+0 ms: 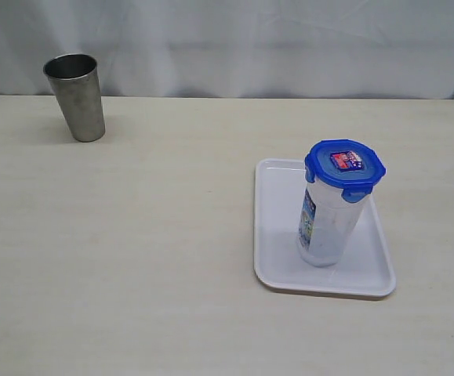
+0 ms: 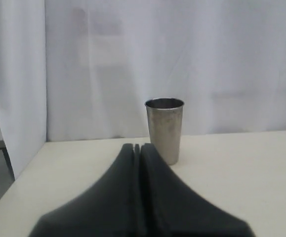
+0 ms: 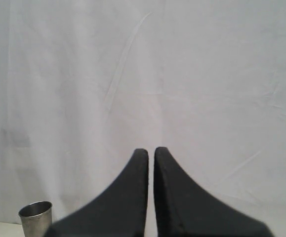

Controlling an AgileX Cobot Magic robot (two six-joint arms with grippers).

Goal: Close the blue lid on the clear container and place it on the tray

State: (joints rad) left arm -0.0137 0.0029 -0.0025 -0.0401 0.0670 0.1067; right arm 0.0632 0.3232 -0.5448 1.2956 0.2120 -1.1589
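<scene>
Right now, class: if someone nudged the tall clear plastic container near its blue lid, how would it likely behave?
Probably it tips rather than slides: the tall clear plastic container is narrow for its height. It looks empty, so likely light. Its smooth walls may slip in a grip.

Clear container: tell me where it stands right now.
In the exterior view the clear container stands upright on the tray, right of centre, the blue lid on top; the steel cup stands far off at back left.
</scene>
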